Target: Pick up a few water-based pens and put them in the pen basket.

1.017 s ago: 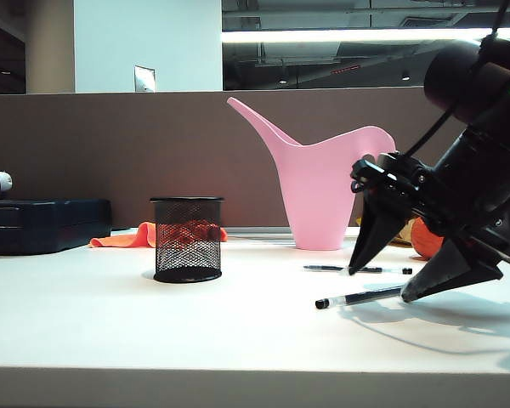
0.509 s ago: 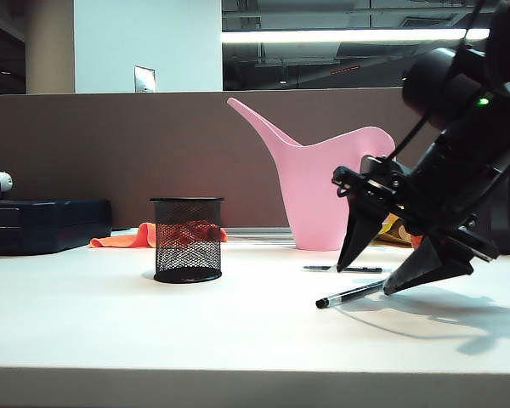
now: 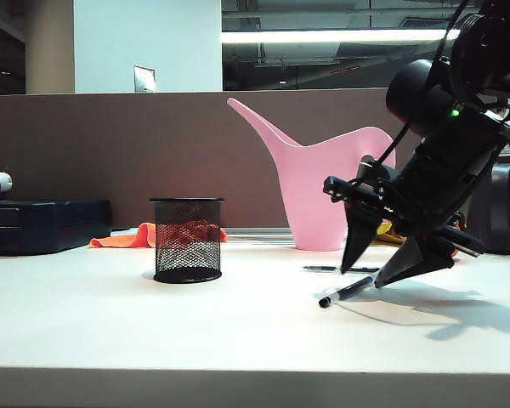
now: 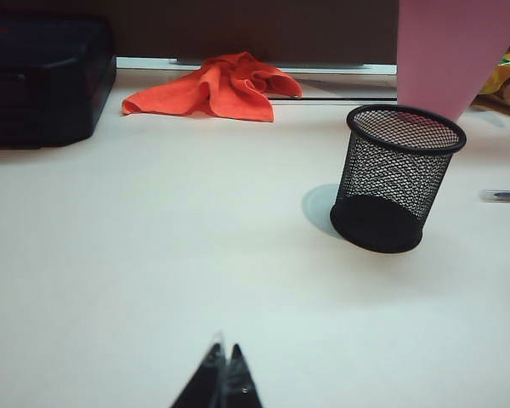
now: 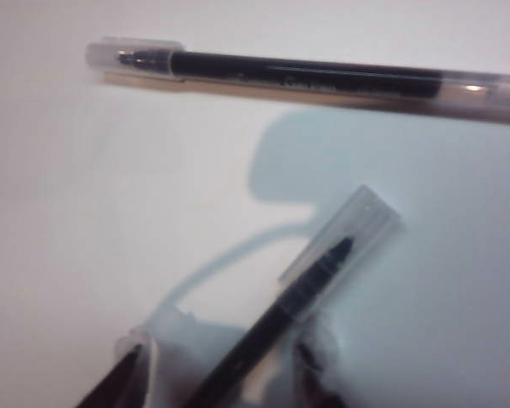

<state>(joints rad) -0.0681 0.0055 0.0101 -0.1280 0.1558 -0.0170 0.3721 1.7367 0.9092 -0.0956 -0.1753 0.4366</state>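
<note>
Two water-based pens lie on the white table at the right. The near pen (image 3: 344, 291) (image 5: 323, 263) lies between the fingers of my right gripper (image 3: 361, 278) (image 5: 214, 361). Its jaws point down at the table and stand apart on either side of the barrel, open. The far pen (image 3: 340, 269) (image 5: 306, 76) lies just beyond it. The black mesh pen basket (image 3: 188, 240) (image 4: 397, 178) stands upright to the left, with nothing seen in it. My left gripper (image 4: 223, 361) hangs shut over bare table, well short of the basket.
A pink watering can (image 3: 323, 195) stands behind the pens. An orange cloth (image 3: 123, 238) (image 4: 212, 85) lies behind the basket, and a black case (image 3: 42, 223) sits at the far left. A brown partition closes off the back of the table.
My right arm has moved left and down, so its fingers now straddle the near pen. The jaws have narrowed. The near pen has swung a little. The left arm has stayed still.
</note>
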